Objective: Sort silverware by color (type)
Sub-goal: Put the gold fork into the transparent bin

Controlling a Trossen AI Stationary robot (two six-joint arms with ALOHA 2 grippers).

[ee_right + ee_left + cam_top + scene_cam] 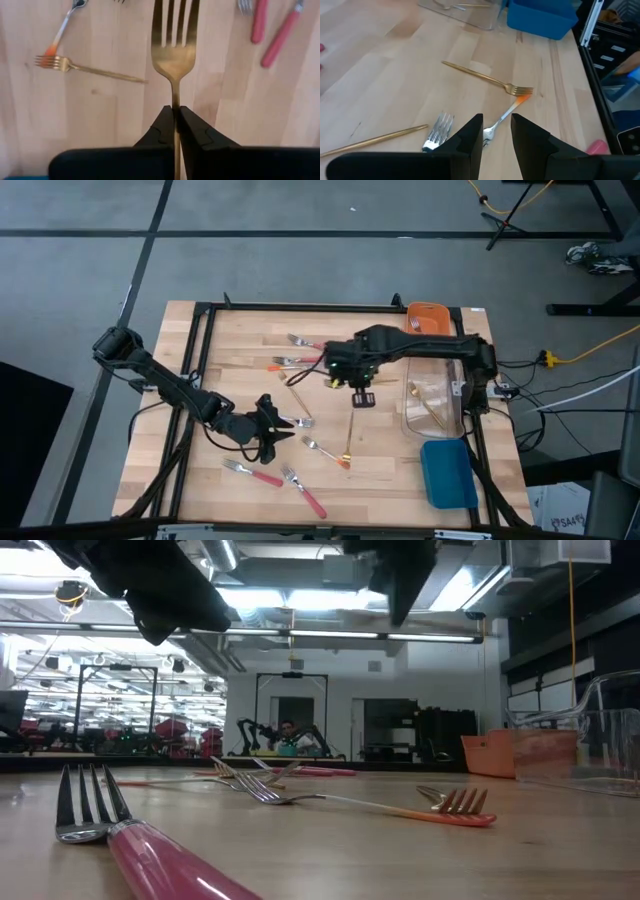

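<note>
Forks lie scattered on the wooden table: pink-handled ones [255, 473] [305, 492] near the front edge, an orange-handled fork [506, 116] beside a flat gold fork [485, 75], and more [295, 363] at the far side. My left gripper [496, 122] hovers open just above the orange-handled fork and a silver fork head [437, 131]. My right gripper [175, 109] is over the table's middle [362, 397], raised high, and shut on another gold fork [173, 45]. My right gripper pinches the gold fork's thin handle [175, 97] between its two fingertips, a short way behind the head. The handle runs across the fingers, and the tined head sticks out to one side. The fork is lifted clear of the wood.
Three bins stand along the table's right side: an orange bin [430, 315] at the far corner, a clear bin [435, 405] with gold pieces inside, and a blue bin [447, 472] nearest the front. A black frame [205, 330] borders the table. A person sits far behind [288, 735].
</note>
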